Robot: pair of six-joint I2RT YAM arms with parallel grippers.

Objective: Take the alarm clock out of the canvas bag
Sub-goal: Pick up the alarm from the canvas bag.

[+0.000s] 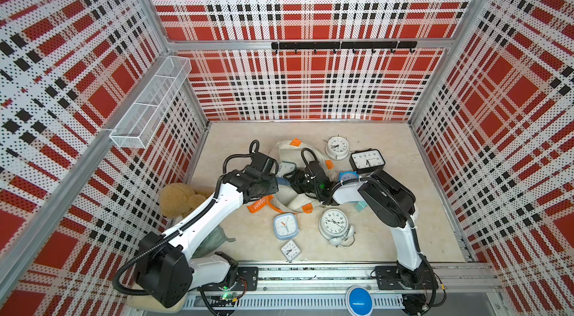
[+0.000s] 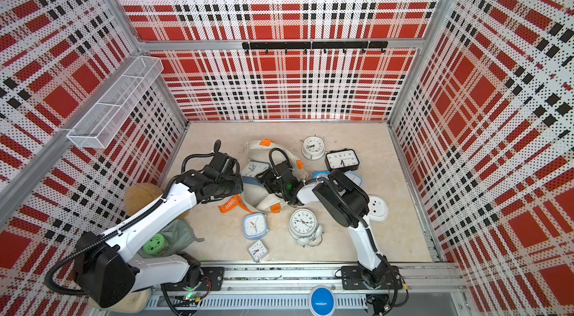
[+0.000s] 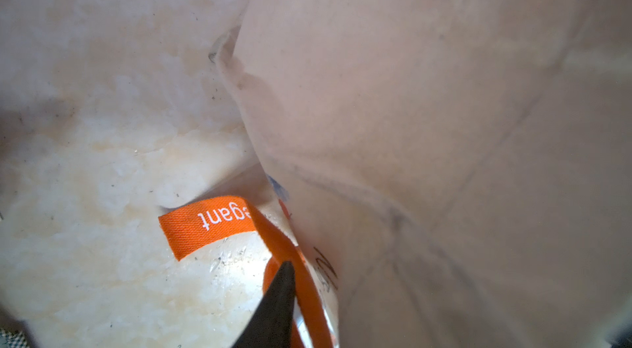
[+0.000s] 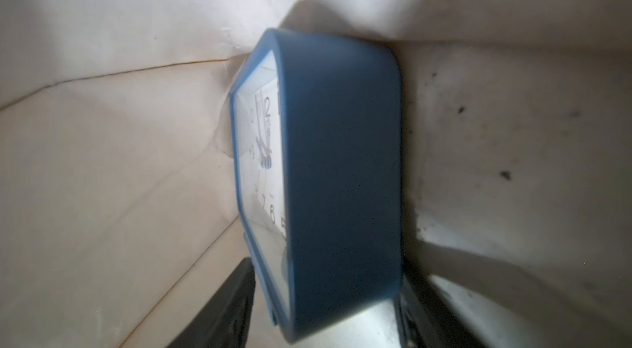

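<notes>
Cream canvas bag with orange handles (image 1: 288, 150) lies crumpled on beige marbled tabletop (image 1: 248, 236). Left gripper (image 1: 275, 181) is part open around bag's fabric beside orange printed strap (image 3: 205, 223); only one black finger (image 3: 278, 301) shows in wrist view, other hidden under canvas. Blue square plastic alarm clock (image 4: 342, 175) stands on edge inside bag, canvas all round. Right gripper (image 4: 326, 281) sits inside bag, fingers part open on either side of clock, not yet gripping it. Other clocks (image 1: 334, 221) lie loose around bag.
</notes>
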